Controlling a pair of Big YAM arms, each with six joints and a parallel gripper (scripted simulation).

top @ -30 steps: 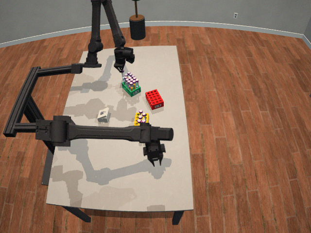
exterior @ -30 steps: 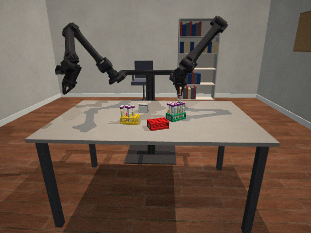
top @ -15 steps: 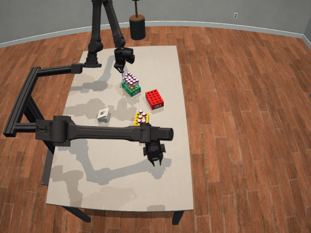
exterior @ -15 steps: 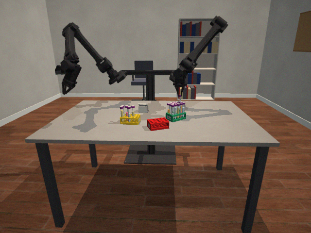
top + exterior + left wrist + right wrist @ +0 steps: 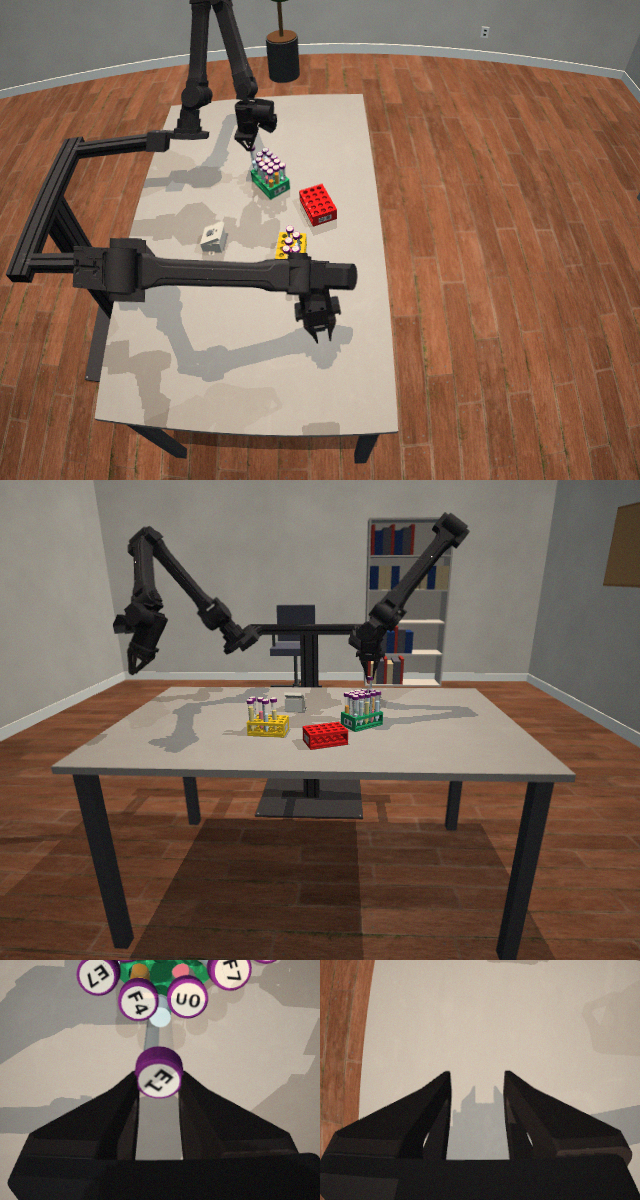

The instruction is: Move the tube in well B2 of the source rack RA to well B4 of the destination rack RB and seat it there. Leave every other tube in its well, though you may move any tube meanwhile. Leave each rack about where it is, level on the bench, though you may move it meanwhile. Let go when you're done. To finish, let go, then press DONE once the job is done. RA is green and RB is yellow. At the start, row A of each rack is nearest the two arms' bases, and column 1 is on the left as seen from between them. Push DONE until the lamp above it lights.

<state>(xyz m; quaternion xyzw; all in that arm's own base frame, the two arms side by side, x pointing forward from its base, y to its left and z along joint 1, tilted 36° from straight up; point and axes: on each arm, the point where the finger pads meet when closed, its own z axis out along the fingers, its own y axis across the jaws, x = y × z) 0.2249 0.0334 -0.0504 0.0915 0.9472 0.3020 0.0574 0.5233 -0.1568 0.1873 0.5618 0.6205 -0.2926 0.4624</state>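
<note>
Because this tube (image 5: 252, 149) (image 5: 370, 680) (image 5: 159, 1080) is probably light, slick and brittle, my left fingers (image 5: 247, 141) (image 5: 366, 663) grip near its cap, green rack (image 5: 271, 190) (image 5: 360, 718) (image 5: 162, 971) at twelve o'clock, right fingers (image 5: 330, 330) (image 5: 131, 661) parted, empty.

Arms, mine: two, matching, matte black to charcoal, built of long smooth links and chunky rounded joint housings. Left gripper (image 5: 247, 147) (image 5: 369, 680) (image 5: 159, 1077): black, two wedge-shaped fingers tapering to narrow tips. Right gripper (image 5: 324, 341) (image 5: 134, 672) (image 5: 477, 1074): same pattern, black, a slot-like opening showing in each finger. Mounting frame (image 5: 46, 206) (image 5: 330, 629): dark, straight, grooved bars.
</note>
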